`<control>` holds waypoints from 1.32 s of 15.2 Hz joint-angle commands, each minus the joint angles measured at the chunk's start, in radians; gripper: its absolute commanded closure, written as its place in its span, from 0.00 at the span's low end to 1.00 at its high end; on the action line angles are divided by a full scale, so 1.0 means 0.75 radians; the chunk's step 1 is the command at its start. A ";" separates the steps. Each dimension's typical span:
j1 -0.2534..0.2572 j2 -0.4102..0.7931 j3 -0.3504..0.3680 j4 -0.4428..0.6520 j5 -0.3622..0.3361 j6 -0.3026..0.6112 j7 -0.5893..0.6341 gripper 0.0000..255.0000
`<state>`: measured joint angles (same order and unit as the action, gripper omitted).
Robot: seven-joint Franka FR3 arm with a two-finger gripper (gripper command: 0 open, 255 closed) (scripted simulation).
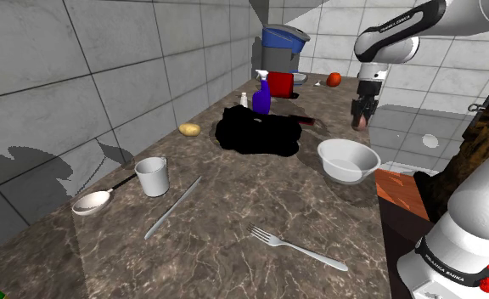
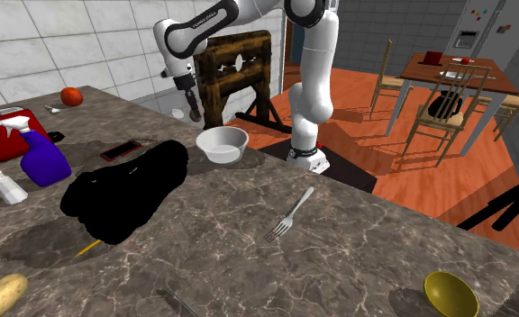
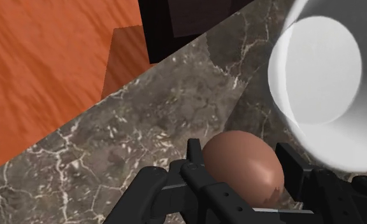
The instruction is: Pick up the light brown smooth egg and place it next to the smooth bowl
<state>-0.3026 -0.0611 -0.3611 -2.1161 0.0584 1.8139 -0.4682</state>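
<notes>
My black gripper (image 1: 362,113) hangs above the marble counter, shut on a light brown smooth egg (image 3: 241,167). The two fingers clasp the egg from both sides in the wrist view. A white smooth bowl (image 1: 348,160) stands on the counter just in front of the gripper in the shoulder view, close to the counter's right edge. In the second exterior view the gripper (image 2: 195,112) hovers a little above and to the left of the bowl (image 2: 223,143). Beside the egg in the wrist view lies the bowl's rim (image 3: 322,70), with bare counter under the egg.
A black shapeless mass (image 1: 260,132) lies mid-counter. Around it are a white mug (image 1: 152,176), knife (image 1: 173,206), fork (image 1: 298,246), ladle (image 1: 92,201), potato (image 1: 189,130), blue spray bottle (image 1: 261,93) and tomato (image 1: 334,79). Orange floor lies beyond the counter edge (image 3: 61,83).
</notes>
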 commanded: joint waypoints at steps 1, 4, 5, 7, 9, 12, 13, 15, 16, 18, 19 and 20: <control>0.000 0.009 -0.001 -0.026 0.004 0.035 -0.005 1.00; -0.001 0.031 -0.002 -0.058 0.012 0.087 -0.015 1.00; -0.001 0.039 -0.003 -0.068 0.015 0.105 -0.018 1.00; -0.001 0.056 -0.003 -0.087 0.022 0.139 -0.025 1.00; -0.001 0.074 -0.004 -0.106 0.029 0.174 -0.033 1.00; -0.002 0.103 -0.005 -0.131 0.041 0.226 -0.045 1.00; -0.002 0.113 -0.005 -0.139 0.046 0.243 -0.050 1.00; -0.003 0.132 -0.005 -0.152 0.054 0.272 -0.058 1.00; -0.003 0.132 -0.005 -0.152 0.054 0.272 -0.058 1.00; -0.003 0.132 -0.004 -0.152 0.054 0.272 -0.058 1.00; -0.003 0.132 -0.004 -0.152 0.054 0.272 -0.058 1.00; -0.003 0.132 -0.004 -0.152 0.054 0.272 -0.058 1.00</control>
<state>-0.3046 0.0377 -0.3644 -2.2296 0.0990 2.0178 -0.5112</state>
